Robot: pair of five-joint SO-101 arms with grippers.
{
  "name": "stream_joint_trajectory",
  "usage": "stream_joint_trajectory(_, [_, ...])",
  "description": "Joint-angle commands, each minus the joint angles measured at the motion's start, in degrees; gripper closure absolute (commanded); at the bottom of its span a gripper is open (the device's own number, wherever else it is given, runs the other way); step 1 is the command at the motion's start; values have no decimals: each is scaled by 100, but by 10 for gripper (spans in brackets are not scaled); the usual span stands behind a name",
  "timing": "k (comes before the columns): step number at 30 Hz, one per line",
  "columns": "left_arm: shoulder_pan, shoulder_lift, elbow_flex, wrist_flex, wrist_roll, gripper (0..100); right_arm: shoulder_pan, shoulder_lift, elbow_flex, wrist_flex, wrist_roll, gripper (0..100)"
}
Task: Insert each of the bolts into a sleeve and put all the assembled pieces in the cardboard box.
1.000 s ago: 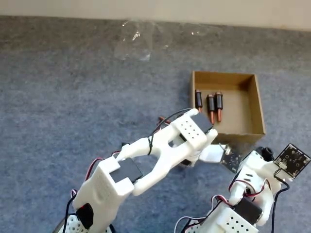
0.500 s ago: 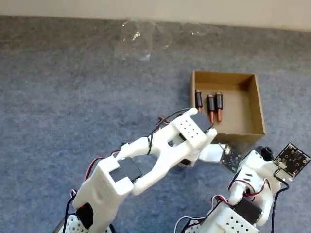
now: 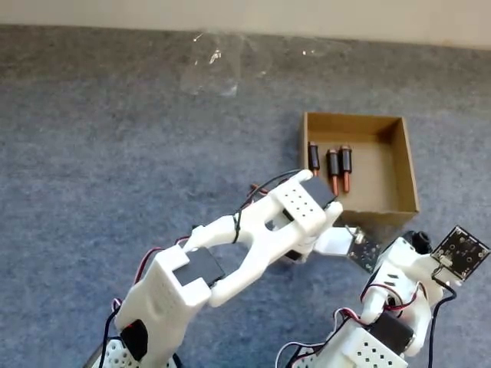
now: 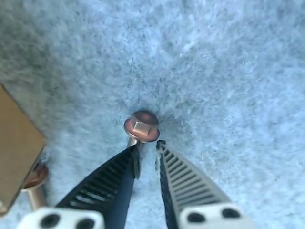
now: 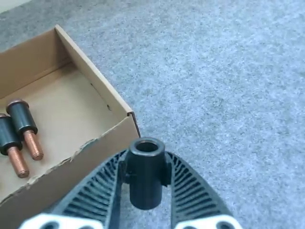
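You want this bolt [image 4: 141, 127] next. It lies on the carpet [image 4: 228, 71] just past the tips of your left gripper [image 4: 147, 149], by the near left corner of the box [image 3: 410, 165]. The jaws are almost together, with a thin gap and nothing in it, and the bolt's stem slips behind one tip. I think you should open wider, put one jaw on each side of the stem just under the head, and then squeeze. Go slow, because the round bolt may roll on the soft carpet. A second bolt [image 4: 33, 183] lies close to the box corner, so try not to bump it. Your right gripper [image 5: 145, 161] pinches a black sleeve [image 5: 145, 183] and holds it upright, hole up, above the carpet by the near edge of the box. Hold it steady so the bolt can go in. Three done pieces [image 3: 331, 170] lie in the far left part of the box. The carpet is grey and fuzzy. A clear bag [image 3: 215, 57] lies at its far edge.
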Motion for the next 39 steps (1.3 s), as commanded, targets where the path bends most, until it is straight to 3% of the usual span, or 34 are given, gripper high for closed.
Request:
stream_joint_trajectory(1, [-84,-321,-207,-18,53,927,84,-40,-119,-198,-35,993])
stream_joint_trajectory(19, [-198,-330,-242,-9,53,927,1675,-40,-127,-198,-53,993])
stream_joint_trajectory(39, [-198,-268,-215,-44,26,922,1727,-40,-119,-198,-26,993])
